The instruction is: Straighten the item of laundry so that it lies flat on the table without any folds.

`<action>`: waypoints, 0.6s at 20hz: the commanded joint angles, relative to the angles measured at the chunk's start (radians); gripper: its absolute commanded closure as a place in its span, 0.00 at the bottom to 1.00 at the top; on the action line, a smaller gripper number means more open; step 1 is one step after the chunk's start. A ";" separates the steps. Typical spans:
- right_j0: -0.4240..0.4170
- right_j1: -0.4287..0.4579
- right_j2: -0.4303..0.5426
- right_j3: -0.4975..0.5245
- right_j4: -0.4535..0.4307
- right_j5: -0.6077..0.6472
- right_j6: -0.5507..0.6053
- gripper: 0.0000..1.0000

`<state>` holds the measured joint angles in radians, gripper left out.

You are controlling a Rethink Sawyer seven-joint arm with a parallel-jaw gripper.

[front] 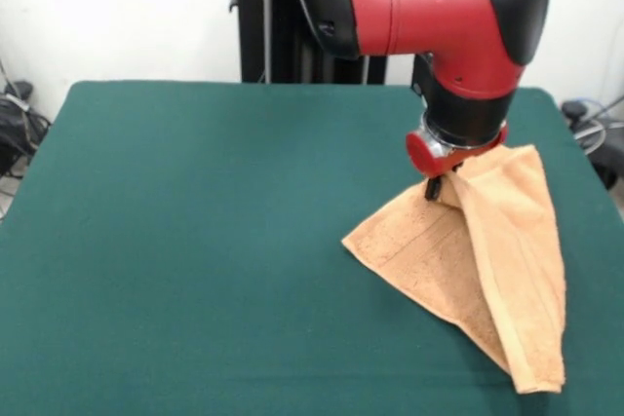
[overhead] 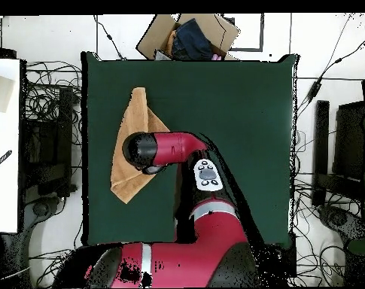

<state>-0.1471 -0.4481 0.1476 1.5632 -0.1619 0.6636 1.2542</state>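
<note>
Mid-unfold: my hand [front: 436, 185] looks pinched on the peach-orange terry towel [front: 478, 260], lifted off the dark green felt bench [front: 195, 241]; next, drag it flat.

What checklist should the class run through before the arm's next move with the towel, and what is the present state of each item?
1. Gripper has hold of the towel: ok, the cloth rises in a peak to it in the front view.
2. Towel lies flat with no folds: not ok, it is lifted at one point and doubled into a long fold.
3. Towel is wholly on the table: ok in the overhead view, though it lies close to one side edge.
4. Free table surface to spread it toward the middle: ok.
5. How much cloth is pinched: cannot tell, the wrist hides it.
</note>
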 commanded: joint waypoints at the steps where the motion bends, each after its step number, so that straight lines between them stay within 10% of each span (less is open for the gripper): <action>1: 0.068 0.003 -0.065 0.019 0.062 -0.069 0.379 1.00; 12: 0.160 0.022 -0.131 -0.012 0.135 -0.062 0.400 1.00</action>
<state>-0.0185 -0.4462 0.0544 1.5590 -0.0910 0.6636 1.3062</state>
